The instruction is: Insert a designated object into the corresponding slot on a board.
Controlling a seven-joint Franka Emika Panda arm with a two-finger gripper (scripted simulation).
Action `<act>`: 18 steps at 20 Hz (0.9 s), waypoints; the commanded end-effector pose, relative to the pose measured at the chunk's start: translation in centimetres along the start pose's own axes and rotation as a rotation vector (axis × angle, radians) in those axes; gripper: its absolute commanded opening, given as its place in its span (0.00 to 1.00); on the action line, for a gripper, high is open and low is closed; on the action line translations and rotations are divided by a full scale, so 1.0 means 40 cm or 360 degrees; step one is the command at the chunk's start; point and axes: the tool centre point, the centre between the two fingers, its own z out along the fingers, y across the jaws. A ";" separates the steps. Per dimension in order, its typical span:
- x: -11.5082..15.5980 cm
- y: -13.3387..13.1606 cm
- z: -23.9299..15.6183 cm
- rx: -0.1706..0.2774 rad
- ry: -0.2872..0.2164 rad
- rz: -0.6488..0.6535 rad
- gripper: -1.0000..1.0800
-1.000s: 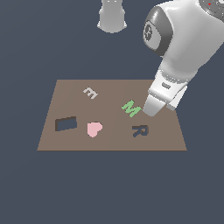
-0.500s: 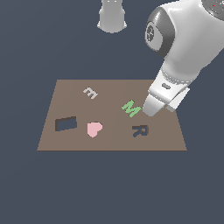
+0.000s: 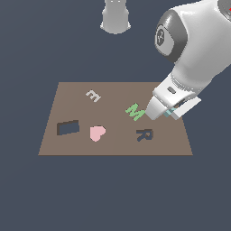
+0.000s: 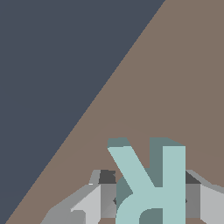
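The light teal letter R (image 4: pixel 151 179) lies between my gripper's (image 4: pixel 151 200) two fingers, and the grey pads (image 4: pixel 107 199) touch its sides. In the exterior view only a sliver of the teal R (image 3: pixel 170 111) shows under the white hand, with my gripper (image 3: pixel 163 113) low over the right part of the brown board (image 3: pixel 113 146). The dark R-shaped slot (image 3: pixel 144 135) sits a little nearer the board's front edge, to the exterior view's left of the gripper. I cannot tell whether the letter rests on the board or hangs just above it.
A green letter M (image 3: pixel 135 111) lies right beside the gripper on the exterior view's left. A pink heart (image 3: pixel 96 133), a dark rectangular recess (image 3: pixel 68 127) and a grey E shape (image 3: pixel 93 95) are farther left. The arm's grey base (image 3: pixel 116 16) stands behind the board.
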 end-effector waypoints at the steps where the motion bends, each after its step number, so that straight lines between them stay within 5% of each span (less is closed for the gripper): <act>1: 0.015 0.003 -0.001 0.0000 0.0001 0.0130 0.00; 18: 0.117 0.083 -0.008 0.0001 0.0001 0.1278 0.00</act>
